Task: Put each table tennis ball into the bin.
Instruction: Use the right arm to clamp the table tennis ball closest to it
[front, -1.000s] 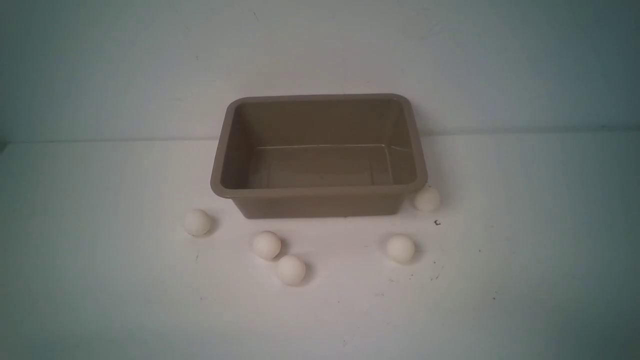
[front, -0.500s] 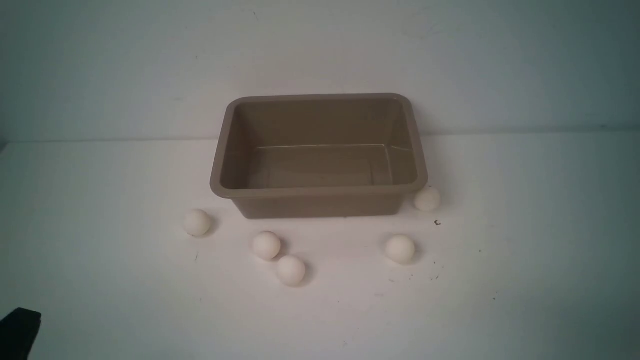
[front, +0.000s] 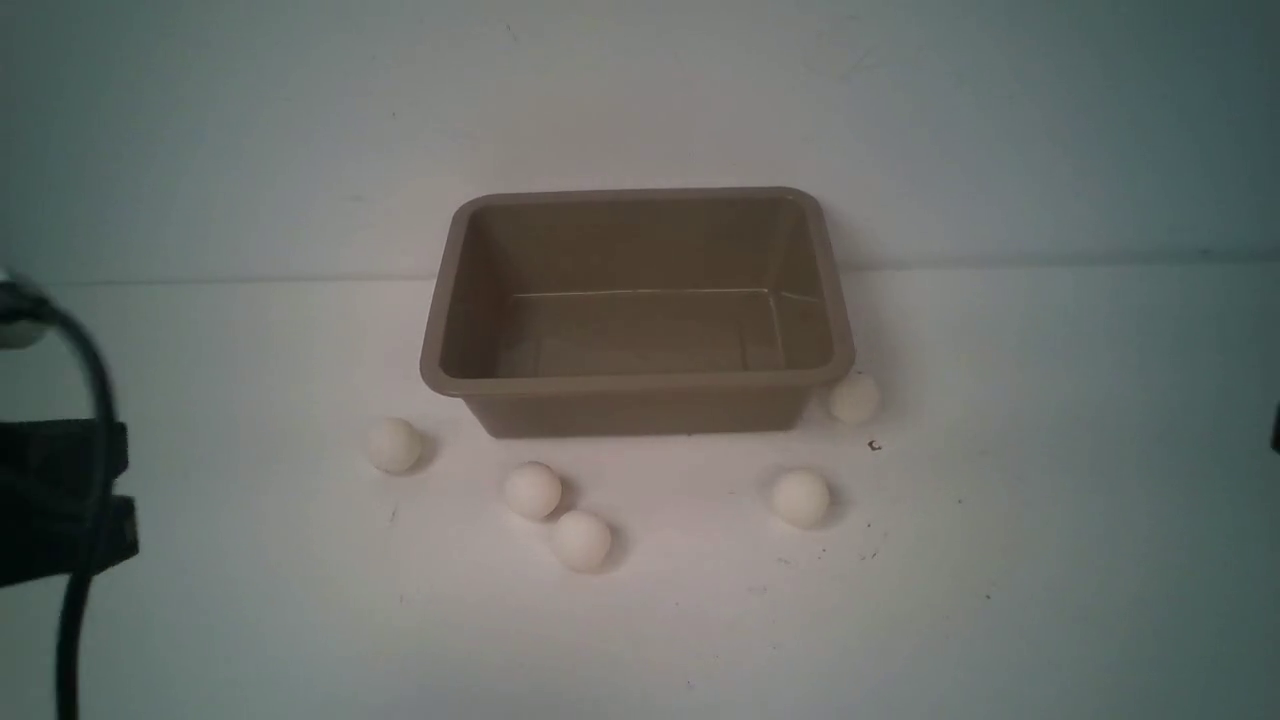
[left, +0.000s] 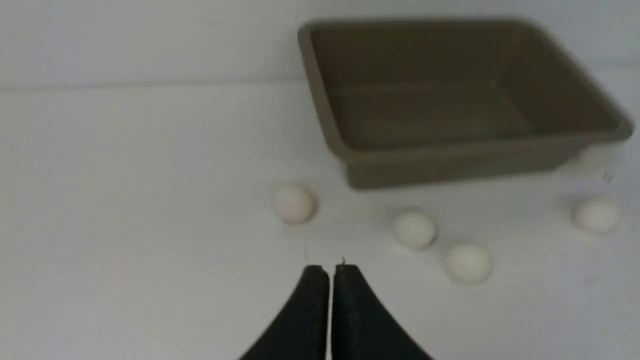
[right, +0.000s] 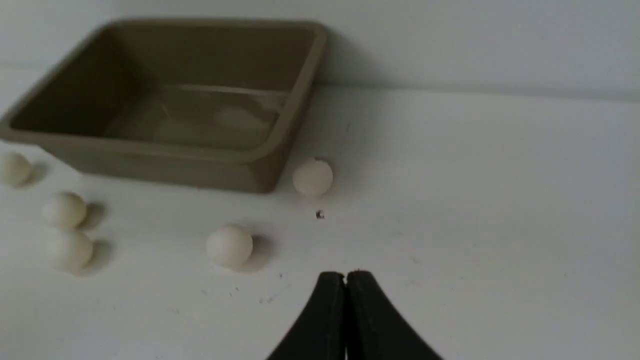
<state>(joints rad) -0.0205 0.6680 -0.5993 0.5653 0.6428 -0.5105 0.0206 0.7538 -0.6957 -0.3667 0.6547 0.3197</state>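
Bin (front: 640, 382) sits centre of the table (front: 1050, 580), long axis running L–R across the robot's front. It's empty, so nothing done yet. All five balls lie outside it, on the near side: far-L ball (front: 394, 445) off the bin's front-L corner, mid ball (front: 532, 490) w/ front ball (front: 581, 540) just beside it, R ball (front: 800, 498), and corner ball (front: 854, 397) tucked by the front-R corner under the rim; can't tell if touching. L gripper (left: 329, 270) is pinched closed, nothing in it; R gripper (right: 345, 275) same. Key relation: far-L ball lies ahead of the L tips, toward the bin, w/ clear table between. L arm (front: 60, 500) looks nearer it; jaws prob need to part first.
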